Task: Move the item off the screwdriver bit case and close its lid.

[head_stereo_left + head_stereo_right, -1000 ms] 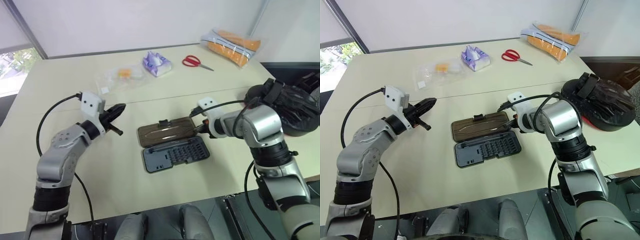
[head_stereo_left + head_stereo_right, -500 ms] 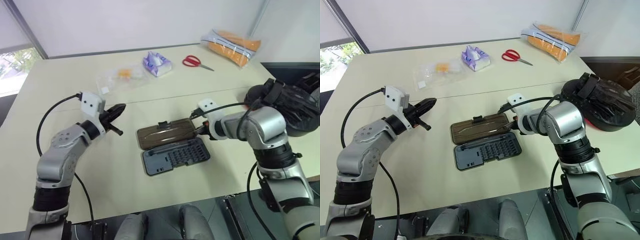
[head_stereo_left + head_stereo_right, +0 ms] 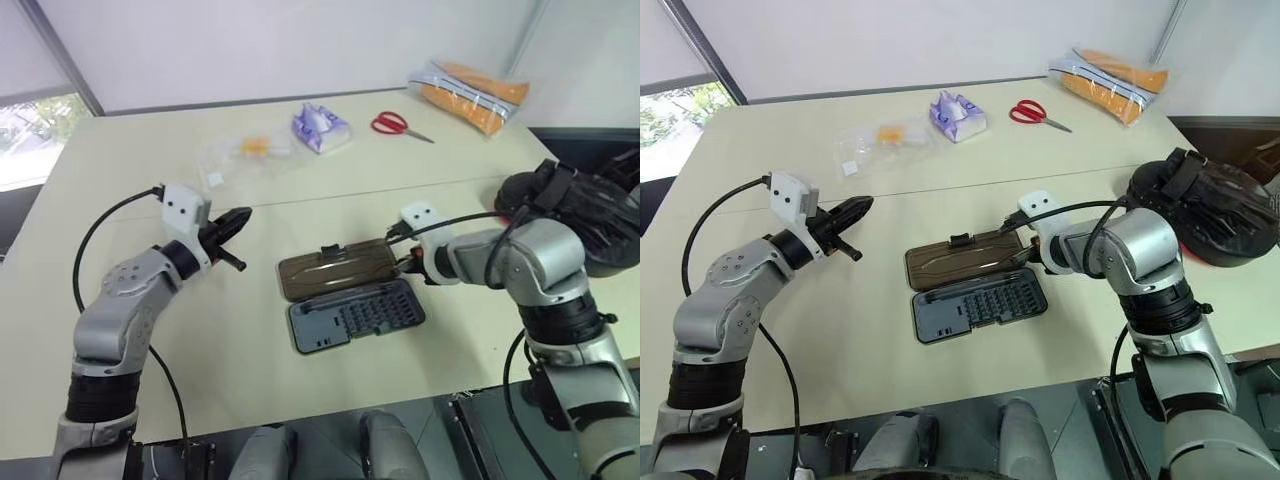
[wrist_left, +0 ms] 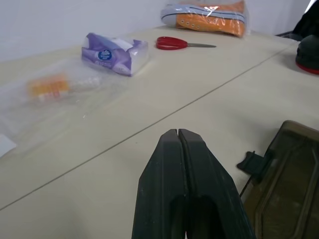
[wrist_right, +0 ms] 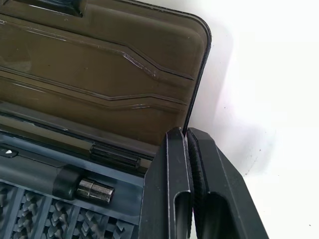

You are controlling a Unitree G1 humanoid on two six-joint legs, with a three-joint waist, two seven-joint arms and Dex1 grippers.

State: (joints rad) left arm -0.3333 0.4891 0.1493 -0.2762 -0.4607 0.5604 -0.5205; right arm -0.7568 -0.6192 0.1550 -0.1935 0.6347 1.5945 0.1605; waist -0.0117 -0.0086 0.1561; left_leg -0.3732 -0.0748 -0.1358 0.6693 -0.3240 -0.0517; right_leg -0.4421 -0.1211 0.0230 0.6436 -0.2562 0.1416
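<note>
Pale and wide, the desk point(image 3: 940, 400) carries everything you need, with a white wall behind it. Largest on it is the boxing mitt point(image 3: 1220, 215), sitting at the right edge, well apart from the screwdriver bit case point(image 3: 975, 285), so that part of the task looks done. What remains is the closing.

At mid-desk the case lies open and flat: the grey-blue bit tray point(image 3: 980, 303) is nearer you, and the smoky brown lid point(image 3: 965, 258) is folded back on the far side with its latch tab point(image 3: 960, 241) pointing away.

Your right gripper point(image 5: 187, 137) has its fingers pressed together, pinching the lid's edge, tilted down at the right end of the case by the hinge line. Your left gripper point(image 4: 178, 137) is closed and empty, hovering level to the left of the case, near the lid but apart from it.

To close it well, I would slide the closed right fingers under the lid's far edge near the tab, not at the hinge, and sweep it up and over toward you. Steady the tray with the left fingers if it starts to skid, since a light plastic case will likely slide. Finish by pressing down over the tab so it latches.
</note>
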